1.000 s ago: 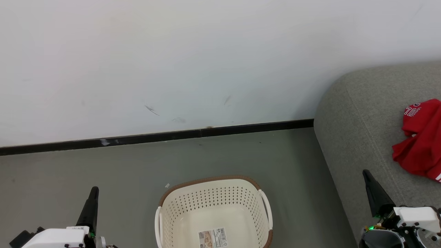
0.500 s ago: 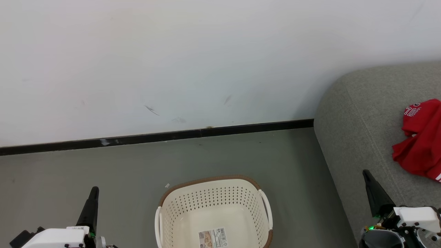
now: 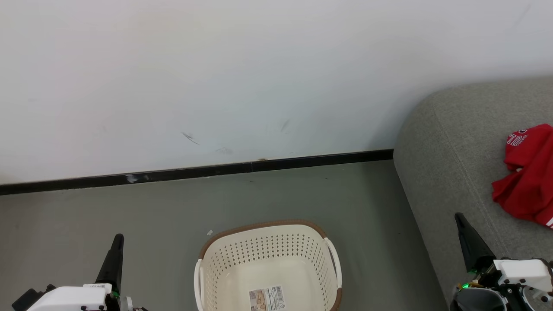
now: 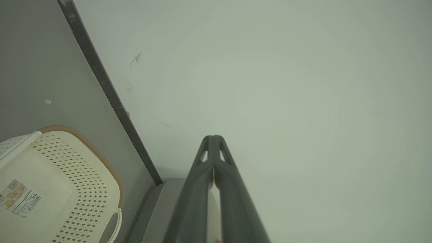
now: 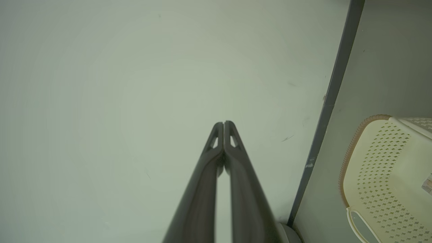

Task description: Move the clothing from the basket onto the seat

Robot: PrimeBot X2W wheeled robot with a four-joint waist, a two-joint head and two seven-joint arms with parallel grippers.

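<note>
Both your jaws are pressed together on nothing: the left gripper (image 3: pixel 118 238) sits over the floor (image 3: pixel 129 207) left of the basket (image 3: pixel 264 225), the right gripper (image 3: pixel 459 217) at the near edge of the seat (image 3: pixel 449 142). The red clothing (image 3: pixel 527 181) lies crumpled on the seat, well apart from the basket, whose paper label (image 3: pixel 267 298) shows on its bottom.

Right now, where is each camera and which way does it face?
Head view: on the head, facing forward and down at basket, wall, seat, clothing; left fingers and right fingers at bottom corners.
Left wrist view: on that wrist, facing the wall along shut left fingers.
Right wrist view: likewise, along shut right fingers.
Shared: all show the basket.
</note>
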